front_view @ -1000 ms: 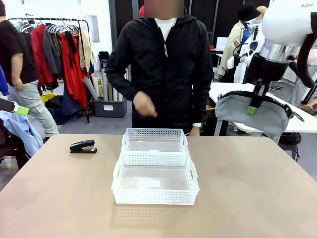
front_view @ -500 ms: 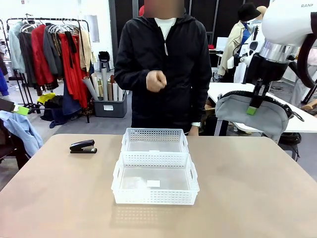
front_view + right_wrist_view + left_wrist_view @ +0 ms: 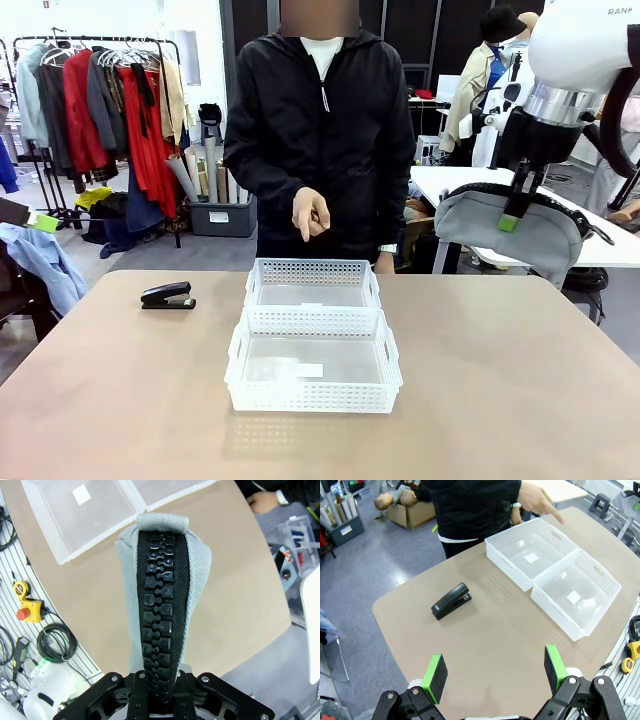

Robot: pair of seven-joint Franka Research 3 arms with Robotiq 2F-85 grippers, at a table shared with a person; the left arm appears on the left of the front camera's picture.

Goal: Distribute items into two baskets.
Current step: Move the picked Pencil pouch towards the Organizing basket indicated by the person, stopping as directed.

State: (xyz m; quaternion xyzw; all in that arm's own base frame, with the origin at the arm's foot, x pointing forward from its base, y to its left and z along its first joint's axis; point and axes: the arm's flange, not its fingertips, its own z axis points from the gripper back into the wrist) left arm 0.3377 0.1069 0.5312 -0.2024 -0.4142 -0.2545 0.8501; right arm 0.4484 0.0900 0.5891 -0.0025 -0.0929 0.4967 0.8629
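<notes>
- Right wrist view: right gripper clenched on the grey pouch, which hangs above the surface; best lowered well inside a basket before letting go, lest the strap catch a rim.
- Left gripper spread wide, grasping nothing; stapler lies on the surface beyond it.
- Larger basket, nearer, holds nothing; smaller basket behind, against it, likewise; person's hand points down at it.

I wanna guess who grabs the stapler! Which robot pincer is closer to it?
Left. The left pincer hangs open at the table's left side, where the stapler lies. The right pincer is high on the right, past the baskets, shut on the grey pouch.
</notes>
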